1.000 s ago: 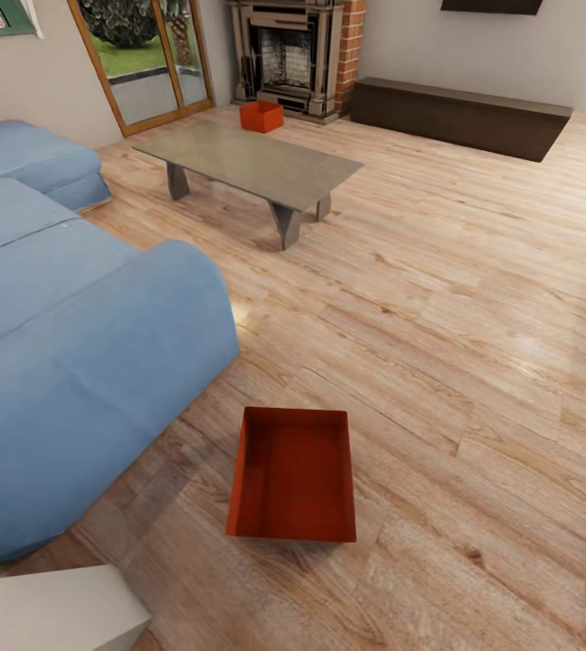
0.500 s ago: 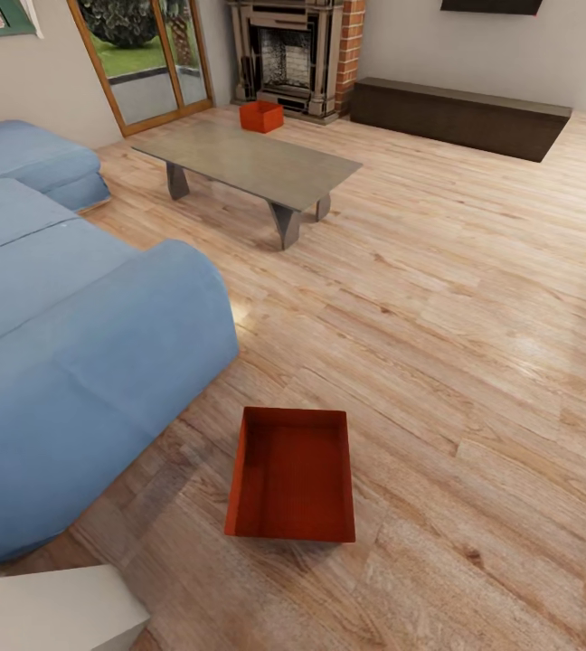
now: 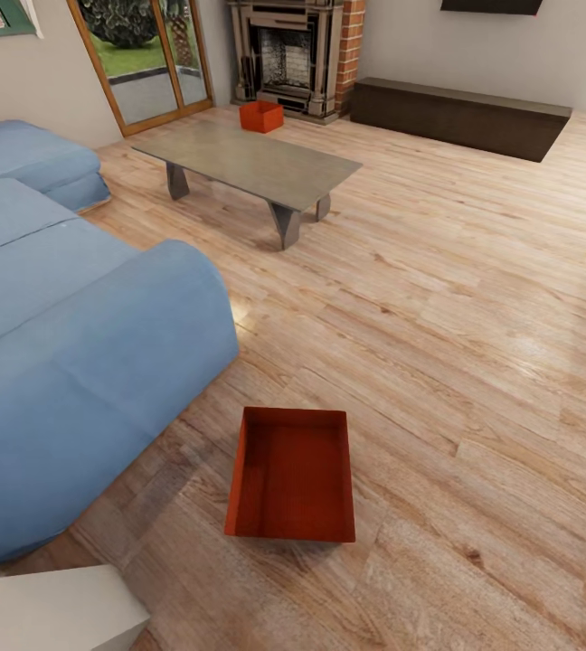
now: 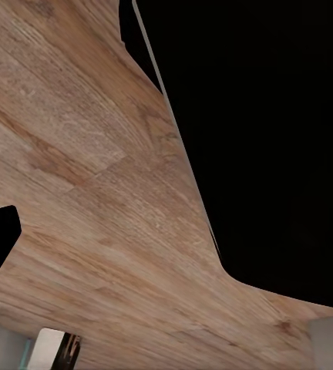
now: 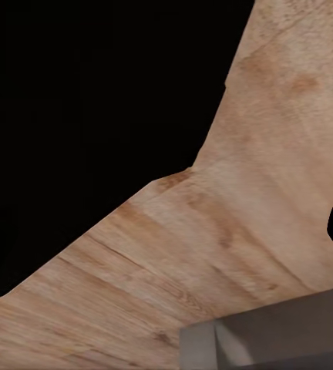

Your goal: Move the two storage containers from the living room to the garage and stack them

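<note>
Claw state cannot be told for either arm. Almost nothing has changed over the last second; the view is barely shifted. Near storage container (image 3: 291,477) sits lower centre on wood floor (image 3: 474,298) beside sofa (image 3: 67,362); second container (image 3: 260,116) upper centre by fireplace (image 3: 288,54). Pickup judged not yet begun.

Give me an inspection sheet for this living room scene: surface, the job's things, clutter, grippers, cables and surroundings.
Surface: light wood plank floor, no spills seen.
Job's things: near red-orange open-top storage container sits upright and empty on the planks beside the blue sofa; far red-orange storage container stands on the floor in front of the brick fireplace, past the low grey table.
Clutter: nothing seen.
Grippers: state cannot be told; the wrist views look at wood planks and dark shapes.
Cables: nothing seen.
Surroundings: glass patio door, long dark low cabinet, white-grey piece of furniture at the head view's lower corner.
</note>
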### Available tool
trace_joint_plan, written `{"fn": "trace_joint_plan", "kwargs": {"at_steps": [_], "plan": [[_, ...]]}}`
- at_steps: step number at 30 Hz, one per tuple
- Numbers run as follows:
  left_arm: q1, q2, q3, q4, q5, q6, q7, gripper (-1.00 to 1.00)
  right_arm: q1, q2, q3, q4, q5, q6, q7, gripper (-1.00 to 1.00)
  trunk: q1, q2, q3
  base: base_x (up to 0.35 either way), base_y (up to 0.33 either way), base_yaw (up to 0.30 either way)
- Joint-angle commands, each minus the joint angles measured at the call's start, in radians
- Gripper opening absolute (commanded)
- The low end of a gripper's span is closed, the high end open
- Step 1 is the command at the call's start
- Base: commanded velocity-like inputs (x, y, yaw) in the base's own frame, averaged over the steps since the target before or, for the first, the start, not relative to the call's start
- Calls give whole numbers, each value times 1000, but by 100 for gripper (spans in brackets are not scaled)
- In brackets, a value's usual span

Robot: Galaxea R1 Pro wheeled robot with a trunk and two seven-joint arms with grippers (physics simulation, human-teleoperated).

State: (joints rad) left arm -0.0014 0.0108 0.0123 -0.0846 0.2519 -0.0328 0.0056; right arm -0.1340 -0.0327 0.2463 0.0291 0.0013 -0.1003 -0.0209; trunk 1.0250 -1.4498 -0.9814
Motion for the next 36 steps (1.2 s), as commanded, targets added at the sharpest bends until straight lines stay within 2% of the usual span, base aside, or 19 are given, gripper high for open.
{"fn": "trace_joint_plan", "kwargs": {"at_steps": [1,9,10,12,14,15,17,18,21,23,25,26,27,28,30,32,36], "plan": [[0,0,0,0,3,-2,1,100,-1,0,5,3,0,-6,0,100,0,0,0,0,0,0],[0,1,1,0,4,-1,1,100,-1,1,5,3,2,-6,3,100,0,0,0,0,0,0],[0,14,0,-39,2,0,3,100,-1,4,6,2,7,-9,-4,100,0,0,0,0,0,0],[0,18,0,-79,1,0,5,100,-1,7,6,1,7,-8,-4,100,0,0,0,0,0,0],[0,22,1,-164,1,8,7,100,-1,9,5,-12,6,-7,-5,100,0,0,0,0,0,0],[0,23,2,-334,2,29,8,100,-13,12,4,-99,5,1,-6,100,0,0,0,0,0,0],[-2,19,2,-464,0,90,8,100,-16,14,4,-223,3,36,-15,100,0,0,0,0,0,0],[-2,18,1,-521,-2,138,8,100,-17,15,2,-288,2,68,-23,100,0,0,0,0,0,0],[-19,15,1,-608,-6,256,10,100,-31,19,-1,-407,-9,146,-37,100,0,0,0,0,0,0],[-74,14,0,-658,-8,350,15,100,-76,34,-2,-477,-29,204,-46,100,0,0,0,0,0,0],[-154,14,0,-669,-8,395,27,100,-146,49,-4,-497,-45,231,-60,100,0,0,0,0,0,0],[-176,14,0,-669,-7,403,32,100,-167,52,-7,-497,-47,235,-66,100,0,0,0,0,0,0],[-246,14,0,-667,-6,420,58,100,-233,58,-25,-484,-53,242,-84,100,0,0,0,0,0,0],[-319,14,-1,-659,-7,430,94,100,-303,62,-59,-457,-59,244,-102,100,0,0,0,0,0,0],[-363,13,-3,-651,-7,434,120,100,-344,63,-81,-436,-61,244,-110,100,0,0,0,0,0,0],[-450,5,-7,-621,-10,438,166,100,-418,65,-121,-399,-62,237,-119,100,0,0,0,0,0,0],[-557,-15,-11,-563,-34,438,199,100,-476,66,-149,-379,-61,205,-124,100,0,0,0,0,0,0]]}}
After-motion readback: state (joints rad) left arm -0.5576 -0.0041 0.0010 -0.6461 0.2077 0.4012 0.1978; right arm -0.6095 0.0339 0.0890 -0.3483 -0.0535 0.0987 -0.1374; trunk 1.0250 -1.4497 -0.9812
